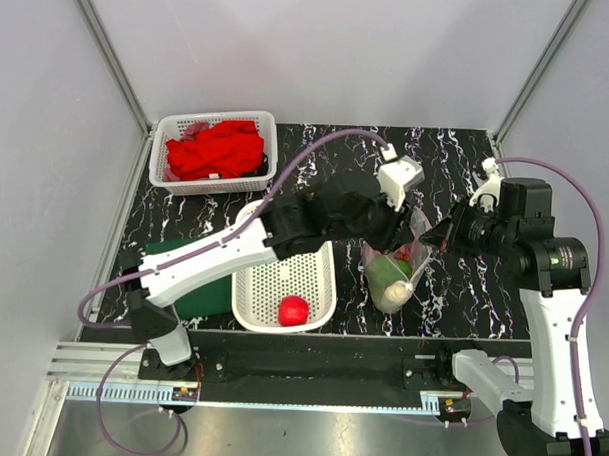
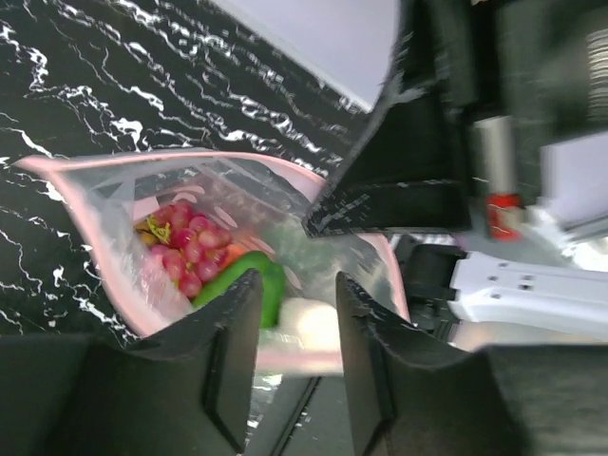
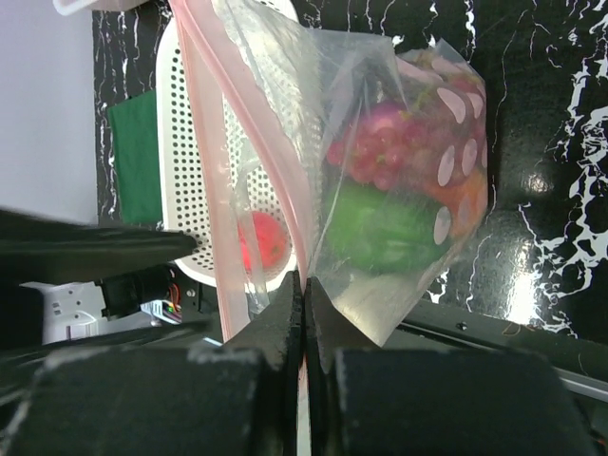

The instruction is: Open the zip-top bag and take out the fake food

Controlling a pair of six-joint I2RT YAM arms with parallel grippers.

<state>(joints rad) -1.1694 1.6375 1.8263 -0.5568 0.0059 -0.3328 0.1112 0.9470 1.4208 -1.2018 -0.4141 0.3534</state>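
- Zip-top bag (image 1: 398, 266) hanging above table (image 1: 462, 294), holding grapes (image 2: 185, 252) & green pepper (image 2: 252, 280).
- R claw (image 3: 304, 294) pinching bag's edge tight.
- L claw (image 2: 299, 323) closing at bag's mouth.
- Red apple (image 1: 294, 311) lying in white basket (image 1: 252, 306).

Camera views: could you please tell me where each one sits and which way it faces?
Top external: above and behind the robot, looking down on the table; the left arm and right arm show.
Left wrist: faces into the open zip-top bag; the left gripper frames it.
Right wrist: faces the bag's side; the right gripper pinches its edge.
Both wrist views share the green pepper and grapes.
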